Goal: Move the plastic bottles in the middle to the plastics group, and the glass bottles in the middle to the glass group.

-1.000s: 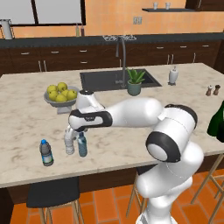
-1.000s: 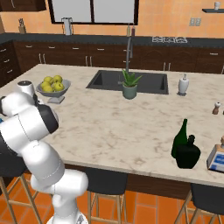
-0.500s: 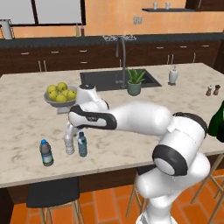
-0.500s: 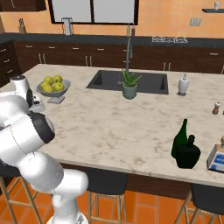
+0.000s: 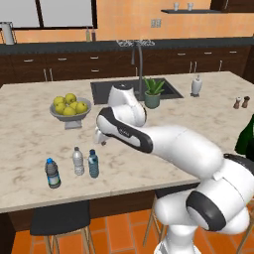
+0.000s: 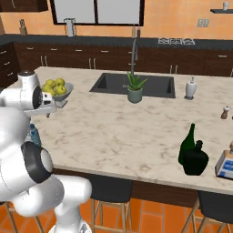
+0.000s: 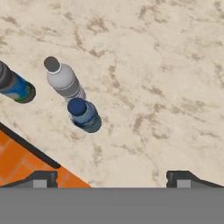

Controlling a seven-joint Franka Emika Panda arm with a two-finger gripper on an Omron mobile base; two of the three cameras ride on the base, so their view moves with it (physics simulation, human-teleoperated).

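Observation:
The slim blue water bottle (image 5: 93, 164) (image 7: 83, 115) stands upright near the counter's front edge. It is right beside the clear grey-capped bottle (image 5: 78, 161) (image 7: 64, 81), and the stout dark-labelled bottle (image 5: 52, 173) (image 7: 15, 87) stands a little further left. My gripper (image 5: 100, 140) (image 6: 48, 109) (image 7: 112, 179) hangs open above the counter, up and to the right of these bottles, with nothing between its fingers. Far right, a tall narrow-necked dark green glass bottle (image 6: 188, 143) stands against a squat dark green one (image 6: 196, 159).
A bowl of yellow-green fruit (image 5: 69, 107) sits behind the plastic bottles. Further back are the sink (image 5: 130, 89), a potted plant (image 5: 152, 94) and a soap dispenser (image 5: 197, 85). Salt and pepper shakers (image 5: 240, 102) and a small box (image 6: 226, 164) stand at the right end.
The hand has lifted up and to the right, away from the blue bottle, which stays standing next to the clear bottle. The jaws have stayed open.

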